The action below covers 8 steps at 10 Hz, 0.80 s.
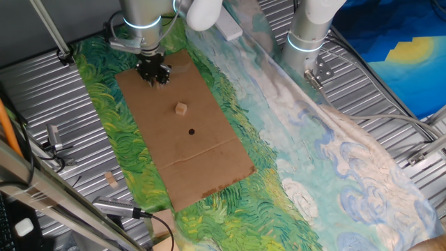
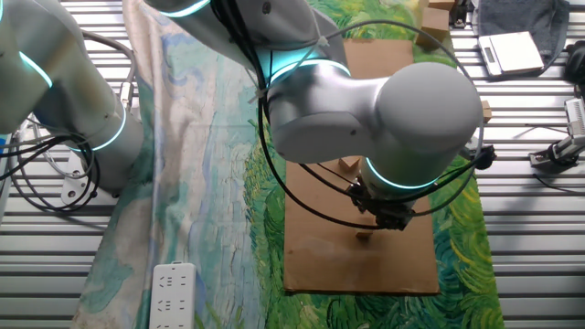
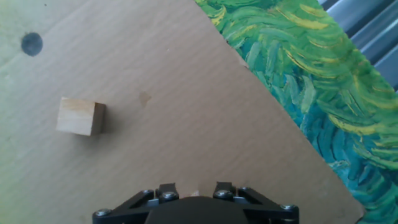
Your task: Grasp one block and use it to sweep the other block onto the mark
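A loose wooden block lies on the brown cardboard. It also shows in the hand view and in the other fixed view. The mark, a small black dot, sits a little beyond it, at the top left of the hand view. My gripper stands low over the cardboard's far end, away from the loose block. It looks shut on a second wooden block, of which only a pale sliver shows between the jaws in the hand view.
The cardboard lies on a green and blue painted cloth. A second arm's base stands at the back right. A small wooden piece lies at the cloth's left edge. A power strip lies at the cloth's far edge.
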Each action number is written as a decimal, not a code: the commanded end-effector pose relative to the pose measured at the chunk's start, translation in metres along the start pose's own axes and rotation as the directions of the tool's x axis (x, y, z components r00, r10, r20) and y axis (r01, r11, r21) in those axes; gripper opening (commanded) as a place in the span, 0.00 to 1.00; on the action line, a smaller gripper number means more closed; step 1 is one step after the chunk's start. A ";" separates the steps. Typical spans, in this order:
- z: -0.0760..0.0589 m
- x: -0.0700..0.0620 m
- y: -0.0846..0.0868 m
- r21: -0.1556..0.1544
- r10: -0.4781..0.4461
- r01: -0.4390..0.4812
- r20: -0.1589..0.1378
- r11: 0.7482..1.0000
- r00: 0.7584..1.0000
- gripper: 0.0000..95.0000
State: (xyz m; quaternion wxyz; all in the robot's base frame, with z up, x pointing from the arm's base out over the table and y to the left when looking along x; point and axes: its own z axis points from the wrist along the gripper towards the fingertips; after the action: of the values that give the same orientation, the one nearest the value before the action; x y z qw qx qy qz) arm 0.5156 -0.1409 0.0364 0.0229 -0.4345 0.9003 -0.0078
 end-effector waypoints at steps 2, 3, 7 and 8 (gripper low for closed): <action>-0.005 0.000 -0.001 0.004 -0.003 0.003 -0.009 1.000 1.000 0.00; -0.009 0.000 0.000 0.004 0.007 -0.007 -0.015 1.000 1.000 0.00; -0.009 0.000 0.000 0.000 0.064 -0.064 -0.013 0.998 0.998 0.00; -0.009 0.000 0.000 0.000 0.075 -0.075 -0.013 0.997 0.997 0.00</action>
State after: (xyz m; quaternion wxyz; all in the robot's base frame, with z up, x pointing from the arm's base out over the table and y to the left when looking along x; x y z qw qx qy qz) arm 0.5171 -0.1402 0.0443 0.0168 -0.3986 0.9169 -0.0084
